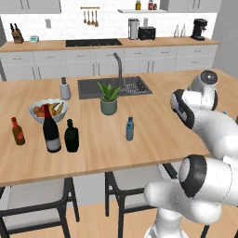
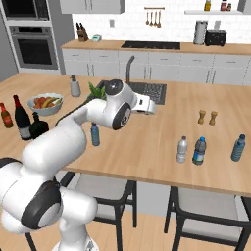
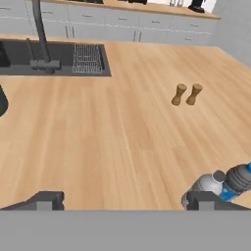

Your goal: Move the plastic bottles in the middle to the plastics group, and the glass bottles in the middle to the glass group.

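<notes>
My gripper (image 3: 126,201) hangs open over bare counter, with nothing between its widely spread fingertips (image 3: 46,200); in the right base view the gripper (image 2: 149,109) sits just in front of the sink's right part. A clear-whitish plastic bottle (image 2: 182,149) and a blue-labelled one (image 2: 199,151) stand together to its right, seen beside my right fingertip as the clear bottle (image 3: 208,184) and the blue-labelled bottle (image 3: 238,179). Another blue-tinted bottle (image 2: 238,147) stands further right. A small blue bottle (image 1: 129,128) stands mid-counter. The squat black bottle (image 1: 71,135) stands next to the wine bottle (image 1: 51,131) and sauce bottle (image 1: 17,131).
A sink (image 1: 114,87) with a tall faucet lies behind a potted plant (image 1: 109,98). A fruit bowl (image 1: 48,109) and a grey dispenser (image 1: 65,89) stand at the left. Two wooden shakers (image 3: 187,94) stand ahead of the gripper. Chairs are tucked under the near counter edge.
</notes>
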### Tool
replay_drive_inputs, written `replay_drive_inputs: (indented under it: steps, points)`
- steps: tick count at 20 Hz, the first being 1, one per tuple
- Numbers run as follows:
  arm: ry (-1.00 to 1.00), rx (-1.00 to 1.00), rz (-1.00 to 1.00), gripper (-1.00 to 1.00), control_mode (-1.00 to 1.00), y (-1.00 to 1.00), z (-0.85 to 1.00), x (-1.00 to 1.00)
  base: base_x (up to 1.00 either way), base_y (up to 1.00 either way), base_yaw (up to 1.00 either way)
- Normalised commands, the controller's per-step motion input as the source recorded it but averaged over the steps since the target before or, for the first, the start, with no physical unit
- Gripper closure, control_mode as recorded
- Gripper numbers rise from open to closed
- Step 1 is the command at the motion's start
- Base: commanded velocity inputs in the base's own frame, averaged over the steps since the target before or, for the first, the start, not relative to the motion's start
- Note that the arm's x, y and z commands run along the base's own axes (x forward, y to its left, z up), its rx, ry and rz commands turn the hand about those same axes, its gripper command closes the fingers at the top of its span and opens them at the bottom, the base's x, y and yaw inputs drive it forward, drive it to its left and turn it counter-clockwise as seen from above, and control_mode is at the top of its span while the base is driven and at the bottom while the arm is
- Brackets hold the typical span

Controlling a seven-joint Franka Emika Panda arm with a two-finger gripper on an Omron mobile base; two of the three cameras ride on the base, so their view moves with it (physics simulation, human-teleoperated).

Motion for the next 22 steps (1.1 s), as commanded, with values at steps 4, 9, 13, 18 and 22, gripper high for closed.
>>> replay_drive_inputs:
  steps: [4,9,13,18,22]
  points:
    - [0.00,0.00,0.00,-1.00,-1.00,1.00,0.01,0.00,0.00,0.00,0.00]
    - [0.00,0.07,0.02,-1.00,-1.00,1.00,-0.03,-0.22,0.00,0.00,0.00]
    - [0.02,0.16,0.04,-1.00,-1.00,1.00,-0.01,-0.20,0.00,0.00,0.00]
    - [0.12,0.07,0.05,-1.00,-1.00,0.92,0.17,-0.21,0.00,0.00,0.00]
    - [0.18,0.03,0.11,-1.00,-1.00,0.41,-0.16,0.00,0.00,0.00,0.00]
